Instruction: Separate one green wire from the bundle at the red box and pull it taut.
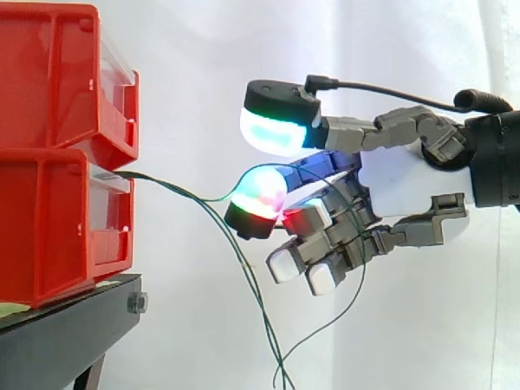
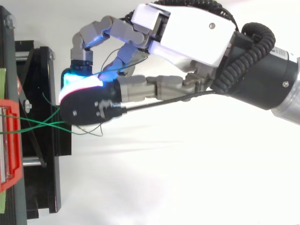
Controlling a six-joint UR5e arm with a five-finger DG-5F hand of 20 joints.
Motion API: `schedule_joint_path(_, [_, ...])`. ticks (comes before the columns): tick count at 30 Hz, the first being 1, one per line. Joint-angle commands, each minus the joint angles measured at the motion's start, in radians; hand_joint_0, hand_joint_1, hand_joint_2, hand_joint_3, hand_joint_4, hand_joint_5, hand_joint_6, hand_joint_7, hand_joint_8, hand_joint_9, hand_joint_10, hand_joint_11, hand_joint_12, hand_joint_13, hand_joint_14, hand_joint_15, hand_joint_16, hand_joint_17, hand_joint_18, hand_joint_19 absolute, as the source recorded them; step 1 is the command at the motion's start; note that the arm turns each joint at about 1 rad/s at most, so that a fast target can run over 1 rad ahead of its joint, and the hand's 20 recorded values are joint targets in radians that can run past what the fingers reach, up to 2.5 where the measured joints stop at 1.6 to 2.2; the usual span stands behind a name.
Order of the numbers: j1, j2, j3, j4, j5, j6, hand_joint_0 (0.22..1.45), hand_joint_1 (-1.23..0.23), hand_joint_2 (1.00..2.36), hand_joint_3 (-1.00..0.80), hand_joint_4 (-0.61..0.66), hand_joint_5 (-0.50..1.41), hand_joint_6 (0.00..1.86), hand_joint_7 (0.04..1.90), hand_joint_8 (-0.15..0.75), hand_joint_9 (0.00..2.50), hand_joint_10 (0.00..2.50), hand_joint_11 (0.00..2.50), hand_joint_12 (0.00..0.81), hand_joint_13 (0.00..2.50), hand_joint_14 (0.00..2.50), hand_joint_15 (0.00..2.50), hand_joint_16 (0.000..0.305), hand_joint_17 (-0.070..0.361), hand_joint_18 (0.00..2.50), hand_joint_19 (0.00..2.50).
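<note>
Side view: two red bins stacked on black stand [image 1: 69, 325], upper bin [image 1: 49, 73] over lower bin [image 1: 49, 227]. Green wires [image 1: 166, 184] leaving lower bin's front, at least two strands. Hand [image 1: 406, 183] right of bins, fingertips still apart round one wire, strands drooping below.
Top view: wires [image 2: 47, 123] crossing from bin to under hand [image 2: 187, 33].

A black stand [image 1: 73, 321] carries two red bins stacked before a white curtain [image 1: 203, 49]. The lower bin [image 1: 57, 227] rests directly on the stand's top, and the upper bin [image 1: 57, 77] sits on the lower one. A pale green strip [image 1: 12, 309] shows between the lower bin and the stand. A bolt [image 1: 136, 303] is set in the stand's front edge.
</note>
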Motion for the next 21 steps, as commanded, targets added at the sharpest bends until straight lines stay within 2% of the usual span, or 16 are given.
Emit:
schedule_joint_path(1, [0.001, 0.000, 0.001, 0.000, -0.003, 0.003, 0.60, -0.40, 1.01, -0.39, 0.08, -0.16, 0.89, 1.10, 0.263, 1.26, 0.02, 1.16, 0.358, 1.05, 0.02, 0.58, 0.049, 0.110, 0.94, 0.66])
schedule_joint_path(5, [-0.001, 0.000, -0.001, 0.000, -0.003, 0.005, 0.58, -0.54, 1.02, -0.17, 0.11, -0.16, 0.89, 1.11, 0.307, 1.26, 0.02, 1.19, 0.393, 1.09, 0.02, 0.57, 0.056, 0.126, 1.01, 0.63])
schedule_joint_path(7, [0.001, 0.000, -0.001, 0.000, -0.003, 0.003, 0.59, -0.58, 1.01, -0.14, 0.11, -0.16, 0.90, 1.12, 0.313, 1.25, 0.02, 1.21, 0.403, 1.09, 0.02, 0.57, 0.058, 0.130, 1.03, 0.62])
schedule_joint_path(8, [0.001, 0.000, -0.001, 0.000, -0.003, 0.003, 0.61, -0.70, 1.02, -0.05, 0.08, -0.17, 0.92, 1.08, 0.313, 1.22, 0.01, 1.23, 0.399, 1.09, 0.02, 0.57, 0.058, 0.129, 1.03, 0.61])
schedule_joint_path(10, [0.001, 0.000, -0.001, 0.000, -0.003, 0.003, 0.62, -0.74, 1.02, -0.02, 0.04, -0.18, 0.94, 1.06, 0.307, 1.20, 0.01, 1.25, 0.396, 1.07, 0.02, 0.58, 0.057, 0.129, 1.03, 0.61])
schedule_joint_path(13, [0.001, 0.000, -0.001, 0.000, -0.003, 0.003, 0.63, -0.78, 1.02, -0.06, 0.03, -0.19, 0.94, 1.02, 0.276, 1.12, 0.01, 1.24, 0.377, 1.02, 0.02, 0.57, 0.054, 0.123, 0.98, 0.60])
schedule_joint_path(16, [-0.001, 0.000, -0.001, 0.000, -0.003, 0.003, 0.66, -0.85, 1.02, -0.24, 0.04, -0.21, 0.94, 1.01, 0.253, 1.07, 0.02, 1.24, 0.351, 0.97, 0.02, 0.58, 0.049, 0.111, 0.91, 0.60])
schedule_joint_path(18, [0.001, 0.000, -0.001, 0.000, -0.003, 0.003, 0.69, -0.87, 1.01, -0.42, 0.07, -0.20, 0.94, 1.00, 0.249, 1.07, 0.02, 1.23, 0.348, 0.96, 0.02, 0.57, 0.049, 0.110, 0.90, 0.58])
schedule_joint_path(21, [0.001, 0.000, 0.001, 0.000, -0.003, 0.005, 0.70, -0.88, 1.00, -0.49, 0.06, -0.20, 0.93, 1.00, 0.247, 1.08, 0.02, 1.23, 0.344, 0.95, 0.02, 0.57, 0.048, 0.109, 0.90, 0.57])
